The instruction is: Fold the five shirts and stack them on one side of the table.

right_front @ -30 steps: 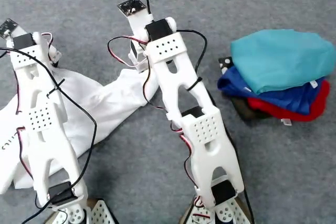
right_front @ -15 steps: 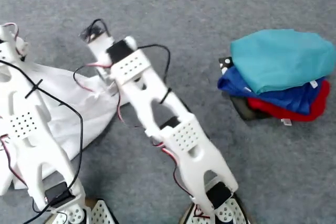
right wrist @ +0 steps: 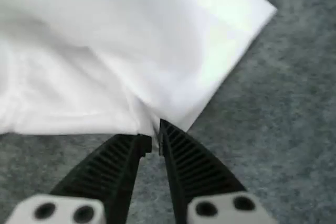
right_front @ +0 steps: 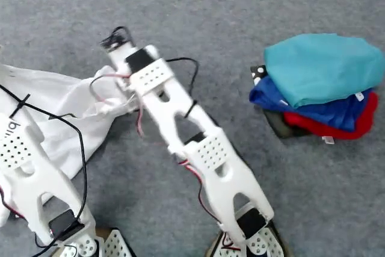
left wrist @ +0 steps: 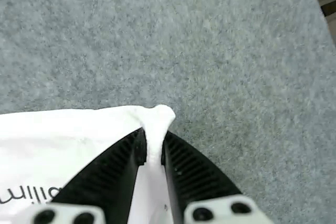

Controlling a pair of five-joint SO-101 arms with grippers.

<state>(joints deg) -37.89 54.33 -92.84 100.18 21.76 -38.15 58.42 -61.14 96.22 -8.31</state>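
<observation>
High view shows the white shirt (right_front: pixel 60 97) cut off at the table's (right_front: pixel 240 16) left edge and partly hidden under the left arm (right_front: pixel 24 154), the left gripper (left wrist: pixel 152 148) pinching a fold, the right gripper (right wrist: pixel 155 140) pinching its edge, and the stack of folded shirts (right_front: pixel 319 82) lying at the right.
</observation>
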